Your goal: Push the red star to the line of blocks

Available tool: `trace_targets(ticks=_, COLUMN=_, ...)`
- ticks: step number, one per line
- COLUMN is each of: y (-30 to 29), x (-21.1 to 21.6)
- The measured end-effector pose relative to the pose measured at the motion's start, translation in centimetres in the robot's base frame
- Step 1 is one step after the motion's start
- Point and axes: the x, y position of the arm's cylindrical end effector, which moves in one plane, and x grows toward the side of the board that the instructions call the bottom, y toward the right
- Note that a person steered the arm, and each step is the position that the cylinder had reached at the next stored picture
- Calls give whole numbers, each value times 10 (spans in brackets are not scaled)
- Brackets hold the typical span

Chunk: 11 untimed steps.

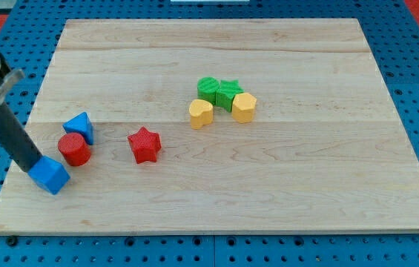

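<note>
The red star [144,144] lies on the wooden board, left of centre. At the board's left, a blue triangular block [80,127], a red cylinder [73,149] and a blue cube [50,175] form a short slanted line. My rod comes down from the view's upper left, and my tip [31,167] touches the blue cube's upper left side. The tip is well to the left of the red star, with the red cylinder between them.
A cluster near the board's centre holds a green round block [208,88], a green star [229,94], a yellow heart-like block [201,113] and a yellow hexagonal block [244,107]. The board [268,200] rests on a blue perforated base.
</note>
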Motion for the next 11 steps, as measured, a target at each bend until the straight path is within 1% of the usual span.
trace_targets(ticks=1, y=11, x=7)
trace_targets(ticks=2, y=-13, x=26)
trace_targets(ticks=3, y=8, x=47)
trace_targets(ticks=5, y=59, x=53)
trace_targets(ticks=6, y=119, x=57)
trace_targets(ticks=7, y=153, x=26)
trace_targets(ticks=10, y=133, x=-58)
trace_targets(ticks=11, y=178, x=-54)
